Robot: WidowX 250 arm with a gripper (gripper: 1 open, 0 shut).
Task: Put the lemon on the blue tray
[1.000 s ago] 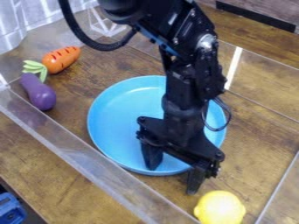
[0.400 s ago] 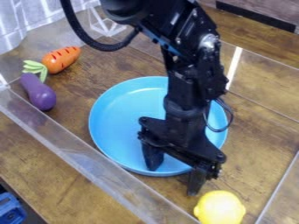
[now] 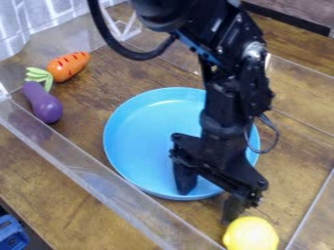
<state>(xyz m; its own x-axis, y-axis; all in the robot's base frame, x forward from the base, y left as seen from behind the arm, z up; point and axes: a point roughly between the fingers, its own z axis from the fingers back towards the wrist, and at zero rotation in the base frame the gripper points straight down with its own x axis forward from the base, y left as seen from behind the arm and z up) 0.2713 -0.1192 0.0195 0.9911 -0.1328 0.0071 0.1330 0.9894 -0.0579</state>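
Beside the blue tray: lemon awaiting its lift

At the lower right of the view, the lemon (image 3: 251, 233) lay on the wooden table (image 3: 78, 186), near the tray's rim but outside it. Nothing gripped or propped it, so the wood alone appeared to bear its weight; its smooth, rounded form suggested that a careless nudge could roll it. Just above it in the view was the claw (image 3: 213, 197), wide open, its dark fingers spread and nothing held between them. Such a spread probably served to admit the fruit's full width, though the fingers did not yet straddle it. The arm (image 3: 237, 107) reached in from the top and hid part of the tray, its claw over the rim nearest the lemon, a placing that suited a short move outward and down.

The blue tray (image 3: 137, 137) sat flat on the table, its broad floor offering ample room for the fruit and its raised rim likely to check any rolling. Well apart, at the upper left, the carrot (image 3: 68, 65) and the eggplant (image 3: 43, 103) lay close together, off the tray and away from the short path between lemon and dish; neither seemed to call for handling.
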